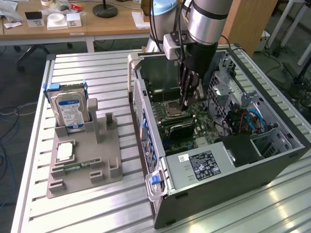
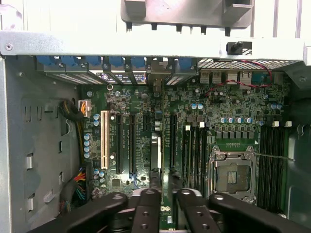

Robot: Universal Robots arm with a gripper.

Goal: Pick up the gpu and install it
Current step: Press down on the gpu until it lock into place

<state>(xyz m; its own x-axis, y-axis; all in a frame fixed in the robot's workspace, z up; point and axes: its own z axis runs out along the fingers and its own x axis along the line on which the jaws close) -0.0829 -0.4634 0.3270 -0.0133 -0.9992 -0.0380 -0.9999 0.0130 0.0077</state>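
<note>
The gpu (image 2: 155, 150) stands edge-on in a slot of the motherboard (image 2: 194, 104) inside the open computer case (image 1: 146, 97). It shows as a thin grey strip running between the long black slots. My gripper (image 1: 186, 104) (image 2: 167, 194) reaches down into the case and hangs just above the board, right at the card's near end. Its black fingertips (image 2: 149, 196) stand close together with only a narrow gap, and nothing shows in that gap. I cannot tell whether they touch the card.
A grey parts holder (image 1: 104, 167) on the slatted table at the exterior view's left carries a hard drive (image 1: 68, 109), a processor (image 1: 65, 151) and a memory stick (image 1: 77, 166). The processor socket (image 2: 233, 174), the drive cage (image 1: 226, 92) and the case walls hem in the gripper.
</note>
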